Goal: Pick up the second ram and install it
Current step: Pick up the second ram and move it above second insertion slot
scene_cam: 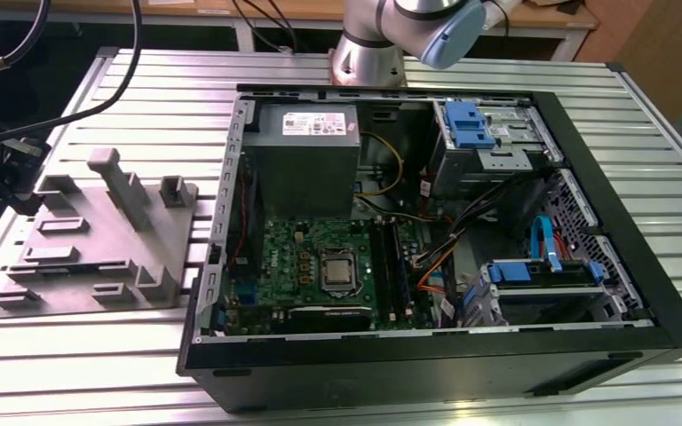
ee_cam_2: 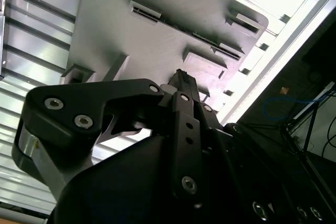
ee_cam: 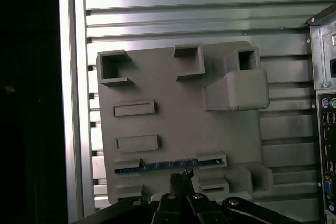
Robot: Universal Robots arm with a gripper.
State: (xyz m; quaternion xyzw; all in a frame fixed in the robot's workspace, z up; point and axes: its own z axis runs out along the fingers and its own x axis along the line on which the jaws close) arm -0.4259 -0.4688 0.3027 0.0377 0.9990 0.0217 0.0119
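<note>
- My hand (ee_cam: 181, 176) hangs over the grey fixture (ee_cam: 173, 108) on the desk (scene_cam: 317, 71). In both wrist views its fingers look pressed together at the tip, gripping nothing.
- The second ram (ee_cam: 157, 166) stands on edge in a long slot of the fixture, so I see only its thin blue top edge. In the first wrist view the fingertips sit just beside the middle of that edge, clear above it as far as I can judge.
- My first worry is the closed fingers. Brought down like this, they would strike the top of the stick or the slot walls instead of straddling it.
- The edge is narrow. A slight offset or twist could put one finger on the fixture wall and leave a skewed or partial grip.
- An off-centre grip could tilt the stick on lifting and jam it in the slot.
- The open computer case (scene_cam: 625, 293) is close beside the fixture, and its motherboard (scene_cam: 317, 257) lies among cables, so a loose grip could shift on the way.
</note>
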